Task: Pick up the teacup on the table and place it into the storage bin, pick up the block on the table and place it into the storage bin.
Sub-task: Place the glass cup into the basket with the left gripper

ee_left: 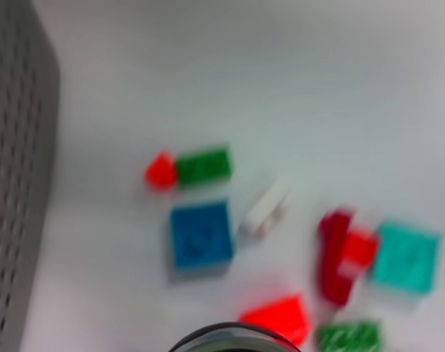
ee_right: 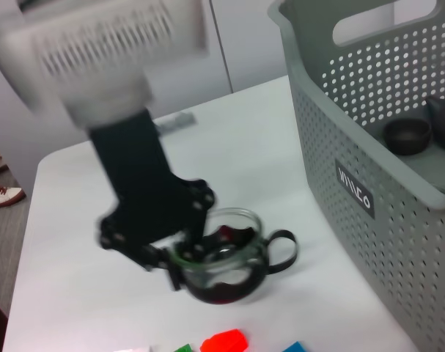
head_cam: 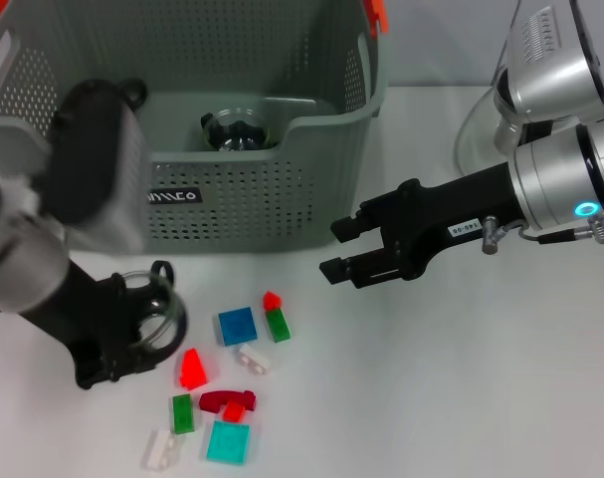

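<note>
The storage bin (head_cam: pixel 272 199) is set at the table's far side. Before it, the teacup (head_cam: pixel 154 317), clear glass with a black handle, is pinched at its rim by the left gripper (head_cam: pixel 132 334); it is judged light, slippery and breakable. The right gripper (head_cam: pixel 346 249) is held spread nearby, to the right of the small, rigid blocks (head_cam: pixel 236 326).

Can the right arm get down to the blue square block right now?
Probably yes. The right gripper, jaws open, hovers in front of the storage bin, and the blue square block lies uncovered, clear of the left gripper holding the glass teacup.
</note>
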Motion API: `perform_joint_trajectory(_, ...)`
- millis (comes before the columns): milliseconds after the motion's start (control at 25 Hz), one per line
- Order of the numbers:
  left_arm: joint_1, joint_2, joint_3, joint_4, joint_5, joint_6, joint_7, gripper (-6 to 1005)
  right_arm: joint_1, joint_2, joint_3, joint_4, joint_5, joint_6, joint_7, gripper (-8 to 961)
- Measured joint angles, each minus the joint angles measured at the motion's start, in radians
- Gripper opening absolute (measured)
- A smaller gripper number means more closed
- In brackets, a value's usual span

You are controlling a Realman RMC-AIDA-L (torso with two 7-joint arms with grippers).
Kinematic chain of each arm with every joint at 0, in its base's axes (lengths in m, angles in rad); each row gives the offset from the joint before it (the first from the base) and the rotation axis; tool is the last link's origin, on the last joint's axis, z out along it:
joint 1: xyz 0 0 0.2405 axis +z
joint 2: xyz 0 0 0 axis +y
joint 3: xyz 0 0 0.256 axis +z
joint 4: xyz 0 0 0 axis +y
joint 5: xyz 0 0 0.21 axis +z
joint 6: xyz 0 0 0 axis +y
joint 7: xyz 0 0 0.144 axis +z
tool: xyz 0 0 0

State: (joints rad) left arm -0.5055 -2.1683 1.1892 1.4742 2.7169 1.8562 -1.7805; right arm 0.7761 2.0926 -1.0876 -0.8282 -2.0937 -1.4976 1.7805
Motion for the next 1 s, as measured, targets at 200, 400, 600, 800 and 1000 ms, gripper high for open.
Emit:
perform_joint_trajectory(200,-0.054,0.01,-0.292,0.035,-0.203,0.197,-0.036,47,0.0,-0.008,0.002,-0.002,0.0,-0.016,-0.009,613)
perform_joint_trajectory(400,-0.032,0.067,-0.34,0.022,-0.417,0.208,-0.122,45,-0.001,-0.015,0.003,-0.003,0.0,-0.025,-0.018,613)
perform_joint_trajectory(600,-0.049,0.094,-0.419,0.015,-0.522,0.194,-0.137,43,-0.001,-0.018,0.003,-0.003,0.0,-0.031,-0.023,614)
perform_joint_trajectory(800,-0.124,0.12,-0.497,-0.025,-0.522,0.112,-0.143,43,-0.003,-0.018,0.003,-0.003,-0.002,-0.036,-0.025,614)
perform_joint_trajectory(1000,-0.222,0.155,-0.476,-0.154,-0.465,-0.135,-0.212,46,-0.003,-0.016,0.003,-0.003,-0.002,-0.037,-0.026,614)
